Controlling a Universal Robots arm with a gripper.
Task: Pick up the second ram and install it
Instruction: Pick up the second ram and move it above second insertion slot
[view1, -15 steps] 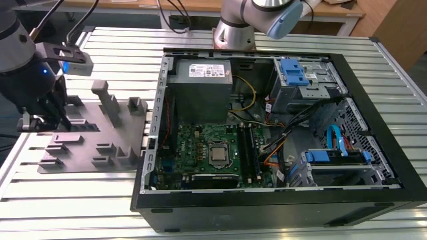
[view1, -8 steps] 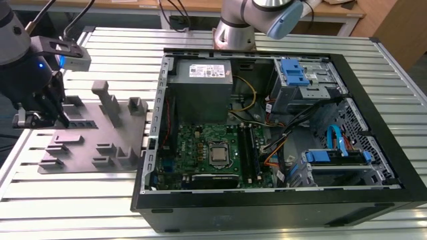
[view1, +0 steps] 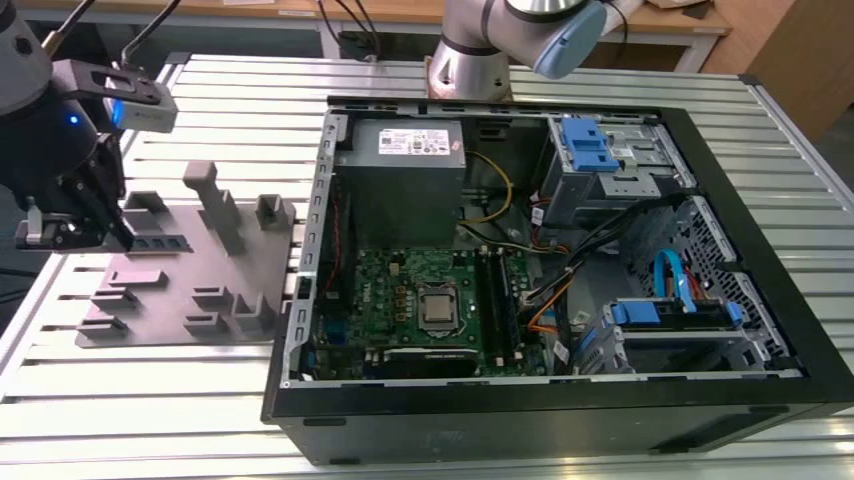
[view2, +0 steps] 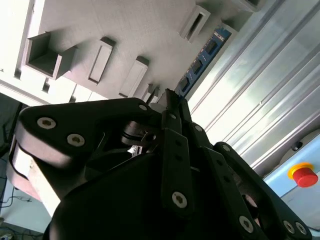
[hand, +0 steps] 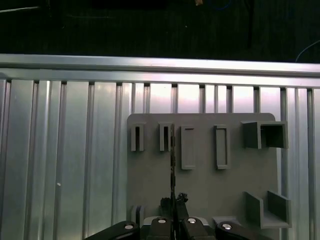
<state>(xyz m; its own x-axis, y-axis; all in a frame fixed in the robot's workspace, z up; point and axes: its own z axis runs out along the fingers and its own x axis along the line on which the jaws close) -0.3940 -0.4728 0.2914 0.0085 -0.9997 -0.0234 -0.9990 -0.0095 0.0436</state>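
Observation:
In the exterior view my gripper hangs over the end of the grey moulded tray on that view's left. The second ram, a thin dark blue board with black chips, sticks out from between my fingertips. In the first wrist view the ram shows edge-on as a dark line running from my gripper to beside a narrow tray slot. The fingers are shut on it. Whether it is clear of the tray I cannot tell. The black ram sockets lie on the motherboard inside the open case.
The open computer case lies on the slatted metal table, at the exterior view's right of the tray. Inside are a power supply, cables and blue drive brackets. Upright posts rise from the tray. The arm's base stands behind the case.

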